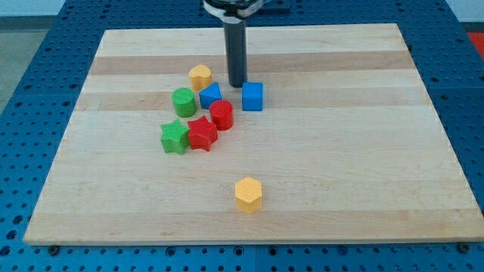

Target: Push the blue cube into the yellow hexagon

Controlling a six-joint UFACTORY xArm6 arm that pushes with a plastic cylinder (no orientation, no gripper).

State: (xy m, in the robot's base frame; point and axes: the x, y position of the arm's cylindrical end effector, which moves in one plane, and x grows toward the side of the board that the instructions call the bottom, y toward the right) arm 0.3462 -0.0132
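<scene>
The blue cube [252, 96] sits on the wooden board, right of centre near the view's top. The yellow hexagon [248, 194] lies alone toward the view's bottom, well below the cube. My tip [237, 85] stands just left of and slightly above the blue cube, close to it; I cannot tell whether they touch. A second blue block [211, 96] lies just left of and below the tip.
A cluster lies left of the tip: a yellow block [200, 76], a green cylinder [183, 101], a red cylinder [221, 115], a red star [202, 134] and a green star [175, 137]. The wooden board [363, 166] rests on a blue perforated table.
</scene>
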